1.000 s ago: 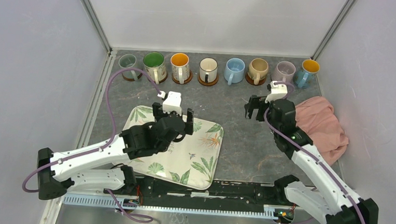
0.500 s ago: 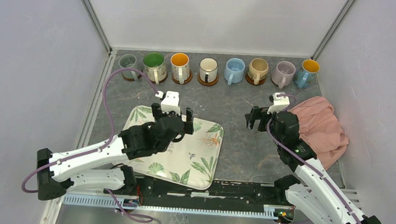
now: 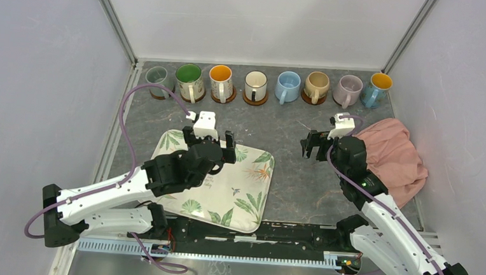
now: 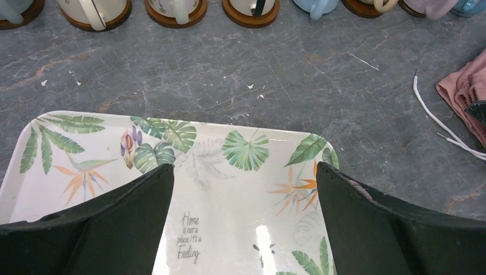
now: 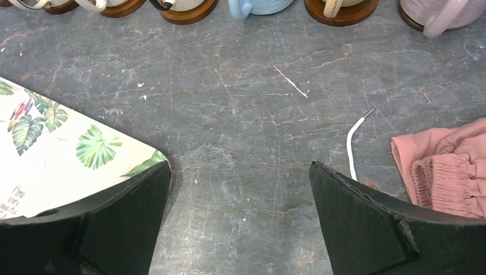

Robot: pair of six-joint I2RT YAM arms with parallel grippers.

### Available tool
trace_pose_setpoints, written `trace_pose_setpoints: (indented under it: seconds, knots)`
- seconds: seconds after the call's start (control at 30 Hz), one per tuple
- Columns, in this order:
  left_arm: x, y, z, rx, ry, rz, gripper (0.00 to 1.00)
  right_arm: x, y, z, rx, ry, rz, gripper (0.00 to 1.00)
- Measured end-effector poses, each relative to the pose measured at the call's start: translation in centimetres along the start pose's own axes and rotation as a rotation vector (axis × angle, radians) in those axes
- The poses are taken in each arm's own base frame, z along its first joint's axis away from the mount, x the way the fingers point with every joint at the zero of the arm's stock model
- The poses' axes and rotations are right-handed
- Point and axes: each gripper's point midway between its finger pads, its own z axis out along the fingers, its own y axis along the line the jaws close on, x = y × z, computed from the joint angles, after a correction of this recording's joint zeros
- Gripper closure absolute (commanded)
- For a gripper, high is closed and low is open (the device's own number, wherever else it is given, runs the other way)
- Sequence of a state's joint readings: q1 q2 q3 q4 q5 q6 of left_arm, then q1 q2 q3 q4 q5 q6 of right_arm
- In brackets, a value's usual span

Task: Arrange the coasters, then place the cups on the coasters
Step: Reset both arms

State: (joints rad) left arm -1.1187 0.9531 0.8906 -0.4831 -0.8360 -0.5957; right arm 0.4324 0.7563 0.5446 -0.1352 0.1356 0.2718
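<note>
Lining the far edge of the table [image 3: 291, 134], 8 cups [image 3: 255, 84] stand in one straight row. The row's long axis runs left-right, parallel w/ the far wall. All are glazed ceramic, cylindrical, upright, mouths up. Each loop handle is turned toward the near side, a few angled a bit near-left. Left to right: grey-green, floral w/ green inside, orange inside, cream w/ dark rim, light blue, tan, pale pink, blue w/ orange inside.

The coasters [image 3: 254, 102] are flat round discs under the cups, mostly brown wood, showing as a ring round each base. Under the light blue cup and the far-right blue one I can't make out a coaster.

The table top is dark grey, stone-look, veined, w/ pale specks and scratches. The tray [image 3: 249, 195] lies near-left of centre: rectangular, rounded corners, glossy white w/ leaf & flower print plus a bit of script text, sitting slightly rotated. The cloth [image 3: 395, 156] at right is pink, soft and crumpled, w/ a gathered edge. A thin white cord [image 5: 349, 143] lies on the table just beside it.

The left gripper [image 3: 210, 137] hovers over the tray's far part, black jaws spread wide, nothing between them. The right gripper [image 3: 314, 145] is over bare table between tray and cloth, jaws also spread wide, empty. Both point toward the cup row, well apart from it.
</note>
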Motion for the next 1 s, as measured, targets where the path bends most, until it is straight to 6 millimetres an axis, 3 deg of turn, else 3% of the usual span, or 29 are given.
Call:
trace_pose_setpoints:
  seconds: [1.0]
  knots:
    - [-0.43, 0.14, -0.32, 0.007, -0.011, -0.014, 0.00, 0.08, 0.03, 0.25, 0.000, 0.000, 0.000, 0.02]
